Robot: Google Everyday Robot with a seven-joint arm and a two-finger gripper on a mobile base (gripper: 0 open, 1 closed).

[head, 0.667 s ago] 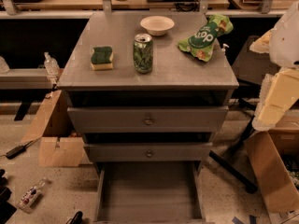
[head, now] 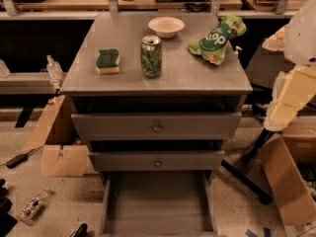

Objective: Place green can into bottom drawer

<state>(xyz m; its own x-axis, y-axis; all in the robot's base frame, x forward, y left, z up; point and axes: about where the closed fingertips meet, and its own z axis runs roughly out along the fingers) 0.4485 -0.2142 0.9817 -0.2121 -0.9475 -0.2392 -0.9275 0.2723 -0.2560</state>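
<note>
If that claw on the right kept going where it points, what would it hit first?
The gripper, at the right edge, seems to point down-left. It would likely meet the cabinet at its right side first, not the green can; depth is unclear.

White lettering on chip bag point(head: 216, 39) reads "top"; gripper point(head: 279, 114) far right.

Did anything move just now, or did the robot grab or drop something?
Nothing visibly changed. The green can stands on the cabinet top between the sponge and the chip bag, untouched as before, and the bottom drawer is open as before. The arm stays at the right edge; its tool is out of view.
</note>
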